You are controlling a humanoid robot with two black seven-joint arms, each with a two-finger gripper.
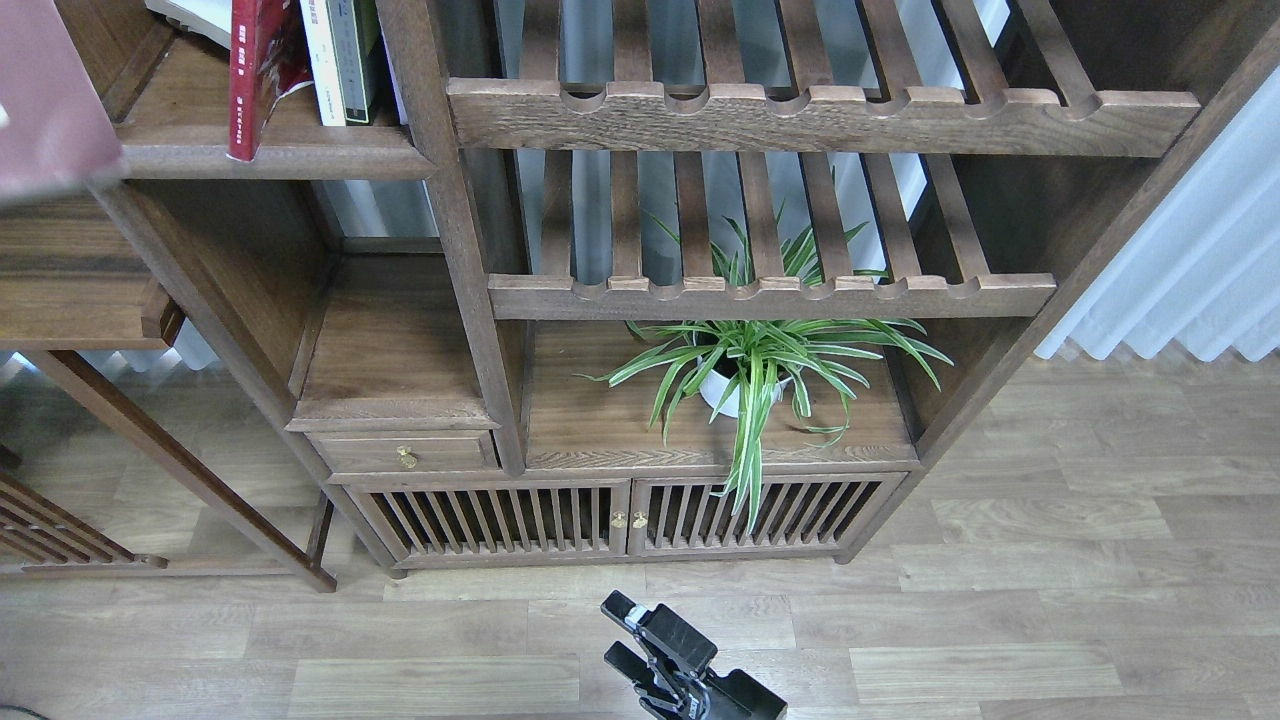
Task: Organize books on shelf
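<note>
The dark maroon book [45, 100] shows only as a blurred corner at the top left edge, in front of the shelf's left end. My left gripper is out of view. The red book [255, 70] stands leaning on the shelf [270, 152], a dark-brown board with a rounded lip at the upper left. The yellow-green book is out of view. My right gripper [616, 632] is low at the bottom centre over the floor, open and empty.
Thin white-spined and green-spined volumes [340, 60] stand right of the red book. Slatted racks [820, 115] fill the bookcase's right side, with a potted spider plant [745, 375] below them. A small drawer [405, 455] and a side table [70, 300] are at the left.
</note>
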